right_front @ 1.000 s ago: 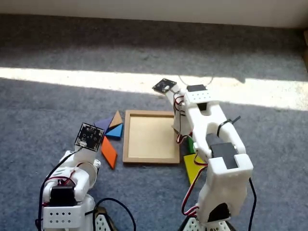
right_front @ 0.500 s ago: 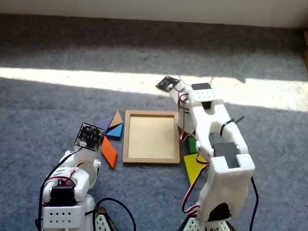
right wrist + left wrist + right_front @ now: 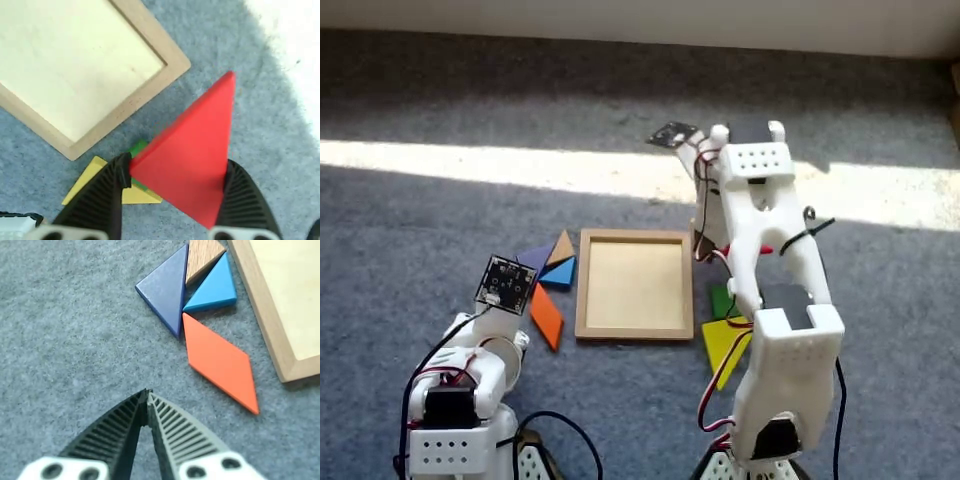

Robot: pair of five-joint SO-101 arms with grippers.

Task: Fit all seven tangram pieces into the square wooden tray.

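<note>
Tray [image 3: 582, 288]: bare wood, no piece seated yet.

Right gripper [image 3: 175, 170]: clamped on the red triangle [image 3: 200, 145] and holding it off the carpet, outside the tray's 3 o'clock edge. Green piece [image 3: 137, 148] and yellow triangle [image 3: 95, 185] lie below it.

Left gripper [image 3: 147, 400]: jaws pressed together on nothing, low over the carpet at the tray's 8 o'clock.

Orange parallelogram [image 3: 220, 362], dark blue triangle [image 3: 162, 287], light blue triangle [image 3: 215, 287] and wood triangle [image 3: 202, 255] are clustered at the tray's 9 o'clock, outside the rim.

Step, as judged: first placement, red in transit. Next move calls for carrying it toward 9 o'clock across the rim, squaring its right-angle corner into a tray corner, lowering it flat, then letting go.
</note>
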